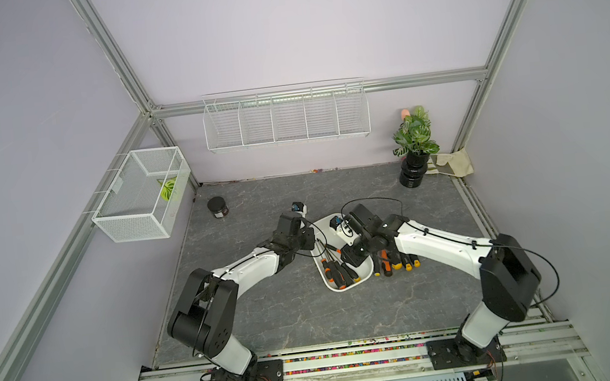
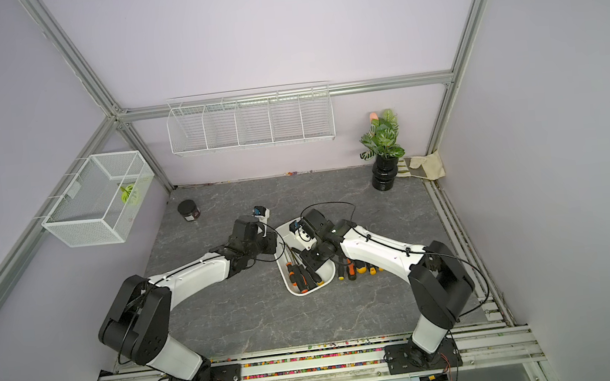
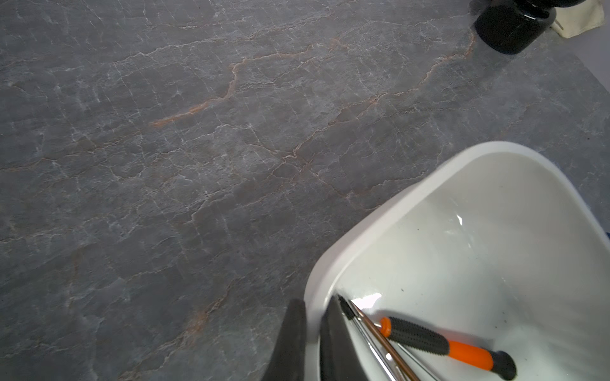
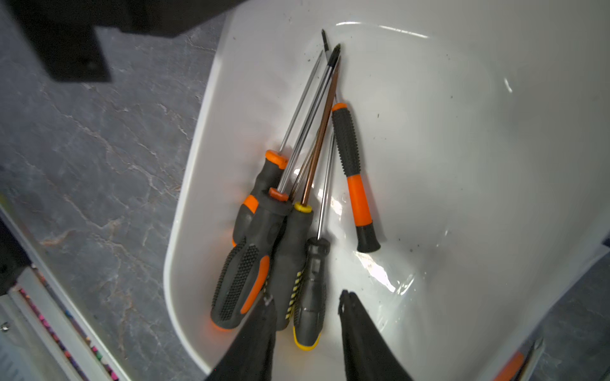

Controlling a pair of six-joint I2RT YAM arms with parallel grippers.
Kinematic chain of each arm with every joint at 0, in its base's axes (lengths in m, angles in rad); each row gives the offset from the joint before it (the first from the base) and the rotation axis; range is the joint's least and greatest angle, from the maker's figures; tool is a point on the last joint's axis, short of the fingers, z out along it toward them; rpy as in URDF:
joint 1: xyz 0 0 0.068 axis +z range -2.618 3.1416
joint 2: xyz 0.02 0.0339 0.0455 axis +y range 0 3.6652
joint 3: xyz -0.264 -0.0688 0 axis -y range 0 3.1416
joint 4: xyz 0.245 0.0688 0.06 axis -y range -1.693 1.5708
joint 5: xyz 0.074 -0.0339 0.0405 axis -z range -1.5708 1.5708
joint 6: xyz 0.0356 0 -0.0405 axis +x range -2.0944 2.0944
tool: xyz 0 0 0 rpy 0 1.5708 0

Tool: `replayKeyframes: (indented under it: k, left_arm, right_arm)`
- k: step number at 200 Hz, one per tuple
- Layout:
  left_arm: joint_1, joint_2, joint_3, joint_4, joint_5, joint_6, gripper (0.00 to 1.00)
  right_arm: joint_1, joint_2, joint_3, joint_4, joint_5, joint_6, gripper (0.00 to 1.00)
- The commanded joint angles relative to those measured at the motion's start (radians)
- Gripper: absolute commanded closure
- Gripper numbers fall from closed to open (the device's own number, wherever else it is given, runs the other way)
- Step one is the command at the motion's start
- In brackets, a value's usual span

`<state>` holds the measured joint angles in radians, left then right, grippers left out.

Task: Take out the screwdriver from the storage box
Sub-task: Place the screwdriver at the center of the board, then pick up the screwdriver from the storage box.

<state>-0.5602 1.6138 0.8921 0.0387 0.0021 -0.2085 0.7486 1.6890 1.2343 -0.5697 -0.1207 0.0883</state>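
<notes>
Forward, right arm (image 1: pixel 436 244) overhangs storage box (image 1: pixel 344 288).

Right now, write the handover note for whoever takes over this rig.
Left gripper: shut on the storage box rim, apparently steadying it.
Right gripper: open, low over the handles in the box, holding nothing.
Things: five screwdrivers lie in the box; a row of screwdrivers lies on the table beside it.
Done: some are out, judging by that row.
Left: close on one handle, lift it out, set it with the row.
</notes>
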Motion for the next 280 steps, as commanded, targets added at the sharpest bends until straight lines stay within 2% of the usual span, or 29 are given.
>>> replayKeyframes:
  k: [1,33,96,231,248,280]
  left_arm:
    - [0.001,-0.023,0.02,-0.002,0.001,0.006,1.0]
    - [0.001,-0.027,0.019,-0.002,-0.001,0.008,1.0]
    - [0.002,-0.034,0.019,-0.002,0.001,0.009,1.0]
    - [0.0,-0.028,0.034,-0.009,-0.001,0.014,1.0]
    - [0.001,-0.028,0.036,-0.01,-0.001,0.014,1.0]
    - [0.001,-0.029,0.036,-0.012,-0.004,0.015,1.0]
  right_arm:
    - [0.003,0.044,0.043,0.026,0.027,-0.034,0.65]
    - [0.003,0.116,0.084,0.038,0.019,-0.038,0.68]
    - [0.003,0.216,0.151,0.012,0.081,-0.049,0.67]
    - [0.003,0.345,0.228,-0.028,0.174,-0.069,0.71]
    - [0.002,0.354,0.23,-0.03,0.181,-0.071,0.73]
    - [0.002,0.364,0.234,-0.038,0.182,-0.072,0.85]
